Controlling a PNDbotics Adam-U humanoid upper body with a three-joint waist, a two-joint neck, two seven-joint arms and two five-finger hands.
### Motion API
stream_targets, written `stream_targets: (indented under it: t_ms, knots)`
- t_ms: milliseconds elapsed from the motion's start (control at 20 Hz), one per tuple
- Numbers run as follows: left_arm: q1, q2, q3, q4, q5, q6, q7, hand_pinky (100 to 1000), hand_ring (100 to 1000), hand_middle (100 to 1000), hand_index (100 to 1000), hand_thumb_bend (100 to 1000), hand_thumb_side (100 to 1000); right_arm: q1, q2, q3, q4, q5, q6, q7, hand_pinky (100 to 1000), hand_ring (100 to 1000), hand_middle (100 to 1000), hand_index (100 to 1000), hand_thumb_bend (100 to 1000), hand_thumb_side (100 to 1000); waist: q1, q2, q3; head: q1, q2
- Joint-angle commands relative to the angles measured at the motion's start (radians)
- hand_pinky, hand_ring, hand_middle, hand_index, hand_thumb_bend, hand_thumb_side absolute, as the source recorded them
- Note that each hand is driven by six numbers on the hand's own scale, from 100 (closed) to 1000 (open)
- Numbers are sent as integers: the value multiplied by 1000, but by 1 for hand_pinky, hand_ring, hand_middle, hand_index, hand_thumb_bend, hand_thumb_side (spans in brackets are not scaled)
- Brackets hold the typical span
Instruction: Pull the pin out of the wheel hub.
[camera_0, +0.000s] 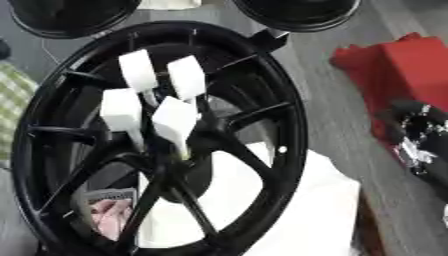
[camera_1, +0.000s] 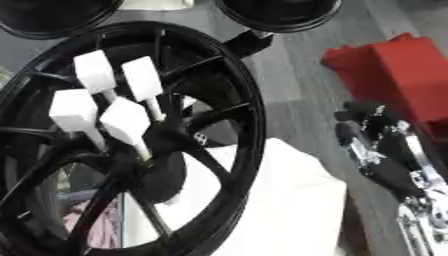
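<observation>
While four white pins (camera_0: 175, 120) stand in the black wheel (camera_0: 280, 150), the right robot hand (camera_1: 385, 155) hangs apart; its fingers' state is unclear.

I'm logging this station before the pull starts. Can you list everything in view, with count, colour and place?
wheel hub: one, black, spoked, fills the left and centre.
pins: four, white block heads on thin stems, standing in the hub's centre, none pulled out.
white block: one, under the wheel's lower right.
red object: one, upper right on the grey surface.
dark round objects: two, black, along the top edge.
pink thing: one, seen through the spokes at lower left.
right hand: one, black and silver, at the right edge, touching nothing; its fingers are unclear.
left hand: not in view.
</observation>
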Motion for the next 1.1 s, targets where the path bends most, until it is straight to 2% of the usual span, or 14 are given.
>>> stream_targets:
  t_ms: [50,200,450,550,650,800,1100]
  knots:
    - [26,73,15,-71,-26,79,83,854,821,720,869,317,736,-7,-20,-5,-24,-2,0,-4,983,773,597,744,323,345,1,-16,-1,-1,-16]
    - [57,91,-14,-88,-46,117,141,849,816,717,868,325,745,-9,-21,-4,-24,-2,2,-5,983,773,597,744,324,345,3,-14,-5,2,-17]
    - [84,104,-37,-90,-61,109,132,845,813,716,878,330,758,-12,-22,-2,-24,-3,3,-6,984,773,597,744,323,345,4,-12,-6,1,-15]
    - [91,106,-40,-90,-71,123,151,832,794,681,870,324,752,-13,-22,-2,-24,-3,4,-6,984,773,597,744,323,346,4,-11,-6,2,-15]
    - [98,108,-48,-90,-82,163,193,822,785,670,868,315,750,-14,-21,-1,-24,-3,5,-5,984,773,597,744,322,346,5,-11,-8,3,-15]
    - [109,107,-79,-90,-83,222,260,832,813,741,876,299,761,-16,-21,0,-24,-4,6,-4,984,773,597,744,321,347,6,-10,-14,5,-15]
    - [115,100,-135,-90,-93,280,323,862,835,749,906,349,743,-21,-18,3,-24,-4,11,-1,985,773,597,744,320,348,10,-5,-22,10,-15]
